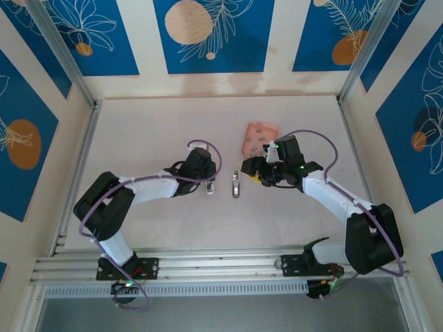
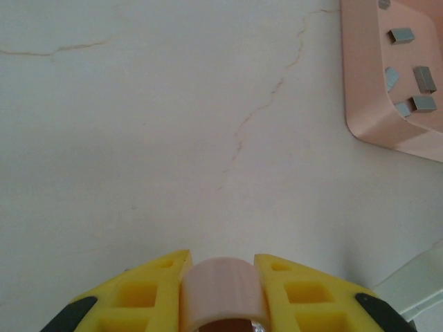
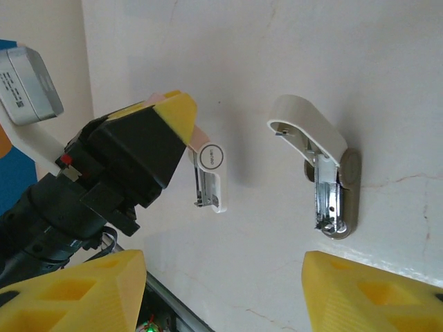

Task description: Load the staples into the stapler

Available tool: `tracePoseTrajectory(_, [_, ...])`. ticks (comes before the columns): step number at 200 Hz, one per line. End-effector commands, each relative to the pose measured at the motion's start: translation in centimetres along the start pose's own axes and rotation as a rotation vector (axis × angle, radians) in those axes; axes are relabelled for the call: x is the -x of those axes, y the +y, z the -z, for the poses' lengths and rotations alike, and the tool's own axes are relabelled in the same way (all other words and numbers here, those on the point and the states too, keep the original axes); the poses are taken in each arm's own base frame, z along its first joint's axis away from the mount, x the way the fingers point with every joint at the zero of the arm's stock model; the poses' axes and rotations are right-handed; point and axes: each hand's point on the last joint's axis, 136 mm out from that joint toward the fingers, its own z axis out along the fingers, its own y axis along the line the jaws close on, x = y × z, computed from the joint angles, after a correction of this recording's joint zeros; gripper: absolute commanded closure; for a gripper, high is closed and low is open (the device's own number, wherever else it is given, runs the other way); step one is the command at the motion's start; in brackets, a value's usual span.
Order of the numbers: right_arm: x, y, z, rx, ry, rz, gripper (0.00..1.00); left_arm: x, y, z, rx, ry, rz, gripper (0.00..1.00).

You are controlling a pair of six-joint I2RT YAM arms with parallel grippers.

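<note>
Gap separates open stapler [image 3: 329, 180] from spread right fingers [image 3: 360, 290]; left fingers [image 2: 149, 294] pinch small stapler [image 3: 211, 176].

Robot lab booth: aluminium rails [image 1: 221, 266], blue leaf-print wall panels [image 1: 239, 41], bare white table [image 1: 152, 131].

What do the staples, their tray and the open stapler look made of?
Staples: grey metal, dull sheen, sharp edges. Tray: probably salmon-pink plastic, matte, with a rounded moulded corner. Open stapler: glossy white plastic lid, taupe base likely plastic, bright metal channel catching light.
</note>
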Motion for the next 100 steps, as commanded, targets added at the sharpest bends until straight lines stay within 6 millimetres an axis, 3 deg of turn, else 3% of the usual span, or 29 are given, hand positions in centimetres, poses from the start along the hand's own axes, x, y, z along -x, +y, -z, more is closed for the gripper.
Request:
tracePoseTrajectory(1, [-0.3,-0.7,0.6,-0.028,-0.006,-0.004,0.39,0.7,-2.4,-0.6,-0.054,-0.016,-0.043,0.90])
tracePoseTrajectory(48, [-0.1,-1.3,0.6,-0.041,-0.012,-0.023,0.39,-0.6,-4.7,-1.2,-0.060,0.012,-0.139,0.89])
tracePoseTrajectory(100, [0.0,-1.7,0.9,-0.055,-0.030,-0.035,0.39,-0.8,-4.2,-0.6,-0.011,0.022,-0.178,0.88])
